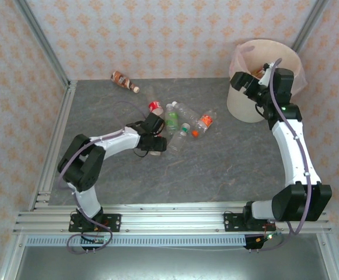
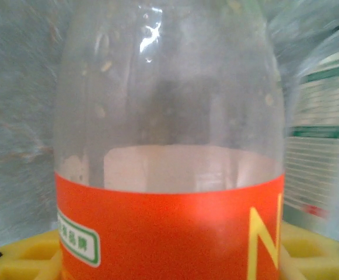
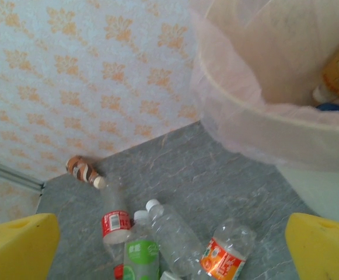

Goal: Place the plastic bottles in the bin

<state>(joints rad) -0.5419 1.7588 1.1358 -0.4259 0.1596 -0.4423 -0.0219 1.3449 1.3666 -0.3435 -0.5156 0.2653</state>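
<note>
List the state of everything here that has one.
Left gripper: astride the red-labelled clear plastic bottle, grip unclear.
Right gripper: open, empty.
Round cream-white bin with pink liner: upright, holding some bottles.
Brown plastic bottle: lying by the far wall.
Green-labelled clear bottle: lying on the table.

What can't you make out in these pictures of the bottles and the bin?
Left wrist view: the orange-label bottle is so close that the edges cut off its cap and base; the left fingers show as slivers, so contact is unclear.
Top view: the left arm covers its own fingers.
Right wrist view: the bin's wall and bag hide most of its contents.
Top view: the brown bottle's label is too small to read.
</note>
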